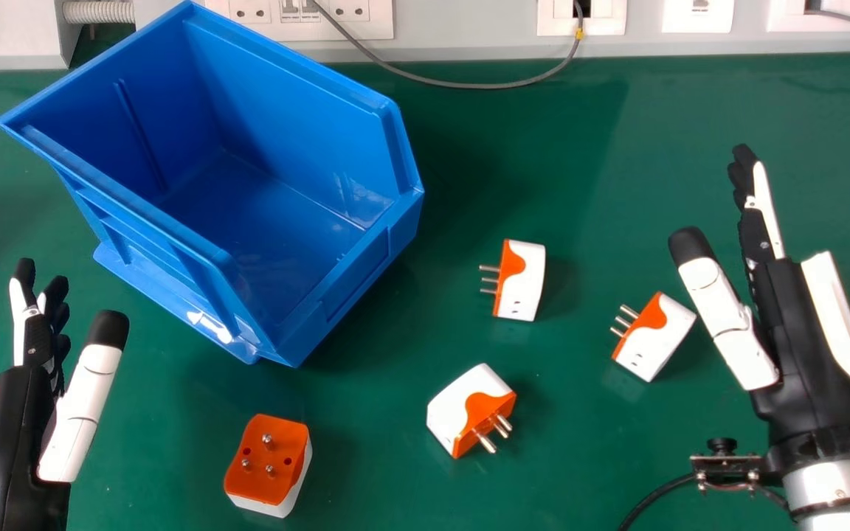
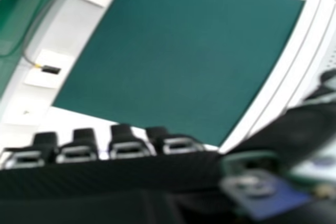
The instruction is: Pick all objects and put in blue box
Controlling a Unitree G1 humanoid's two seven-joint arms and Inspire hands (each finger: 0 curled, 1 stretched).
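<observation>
Along the desk's [image 1: 690, 110] far edge, at 12 o'clock, a pale wall strip [image 1: 469, 37] is running across with its sockets [image 1: 248, 26], and a grey cable [image 1: 484, 86] is looping down from it. The box [image 1: 285, 228] is sitting at 10 o'clock with its mouth facing up, and the part of its inside that can be seen is holding nothing. So the job is apparently standing at its very start, with all the visible plugs waiting to be picked: a first plug [image 1: 524, 284] is lying at 3 o'clock, its pins pointing to 9 o'clock; a second plug [image 1: 657, 339] is lying farther out, between 3 and 4 o'clock, near the thumb of the right hand [image 1: 797, 332] but apart from it; a third plug [image 1: 462, 405] is resting between 5 and 6 o'clock, pins towards 4 o'clock; a fourth plug [image 1: 266, 464] is resting at 7 o'clock, pins upward. The right hand is holding its fingers straight and close together, thumb standing apart, and is gripping nothing. The left hand [image 1: 15, 435], between 8 and 9 o'clock, is likewise keeping straight fingers and a separate thumb, pinching nothing. Four pickups and four drops are seemingly remaining, and the second plug is probably making the handiest first target.
</observation>
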